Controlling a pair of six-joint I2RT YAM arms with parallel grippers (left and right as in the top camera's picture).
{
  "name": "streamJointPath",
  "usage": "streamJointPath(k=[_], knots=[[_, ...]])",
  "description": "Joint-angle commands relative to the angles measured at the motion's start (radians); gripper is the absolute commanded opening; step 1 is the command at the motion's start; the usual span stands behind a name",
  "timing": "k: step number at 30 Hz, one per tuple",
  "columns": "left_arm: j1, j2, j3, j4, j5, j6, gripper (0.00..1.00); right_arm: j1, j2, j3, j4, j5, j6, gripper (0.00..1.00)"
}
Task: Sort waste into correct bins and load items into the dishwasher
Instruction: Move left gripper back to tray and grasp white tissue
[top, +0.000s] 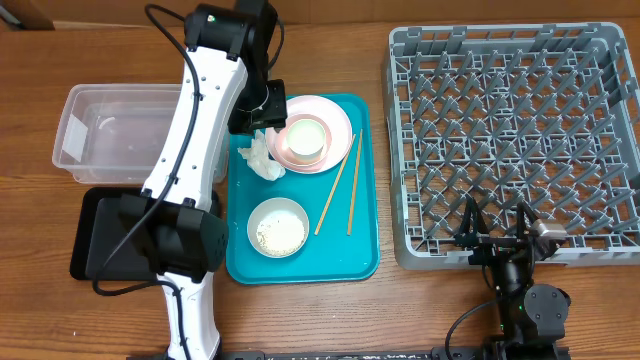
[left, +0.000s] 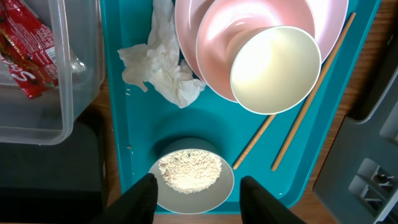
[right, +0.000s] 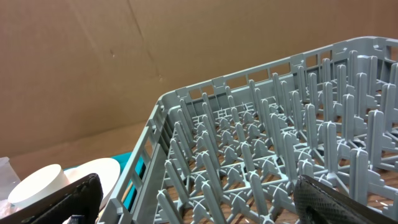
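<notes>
On the teal tray (top: 365, 250) a pale pink plate (top: 338, 120) carries a pinkish bowl (left: 217, 37) with a white cup (left: 273, 68) tipped inside it. A crumpled tissue (left: 165, 68) lies to the left of the plate. A grey-white bowl (left: 214, 196) of rice (left: 189, 171) stands at the tray's near end, and two chopsticks (top: 335, 185) lie to its right. My left gripper (left: 200, 196) hangs open above the tray, holding nothing. The red wrapper (left: 25, 43) lies in the clear tub (top: 110, 130). My right gripper (right: 205, 205) is open wide at the front edge of the dish rack (top: 510, 130).
The flat black tray (top: 100, 230) sits in front of the clear tub, partly under my left arm. The grey rack's upright pegs (right: 273, 143) fill the right wrist view. Bare wooden table (top: 300, 320) runs along the front edge.
</notes>
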Motion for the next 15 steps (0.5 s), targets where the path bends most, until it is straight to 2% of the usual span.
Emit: streamJointPath(k=[1,3,8,15], knots=[[-0.004,-0.005,-0.006,-0.003,-0.009,0.03,0.35,0.005,-0.01,-0.01,0.006,0.011,-0.006,1.0],[-0.004,-0.008,-0.022,-0.003,0.028,0.064,0.28,0.005,-0.01,-0.01,0.006,0.011,-0.006,1.0],[-0.004,-0.048,-0.137,-0.003,0.022,0.077,0.26,0.005,-0.01,-0.01,0.006,0.011,-0.006,1.0],[-0.004,-0.085,-0.331,0.007,-0.085,0.048,0.2,0.005,-0.01,-0.01,0.006,0.011,-0.006,1.0]])
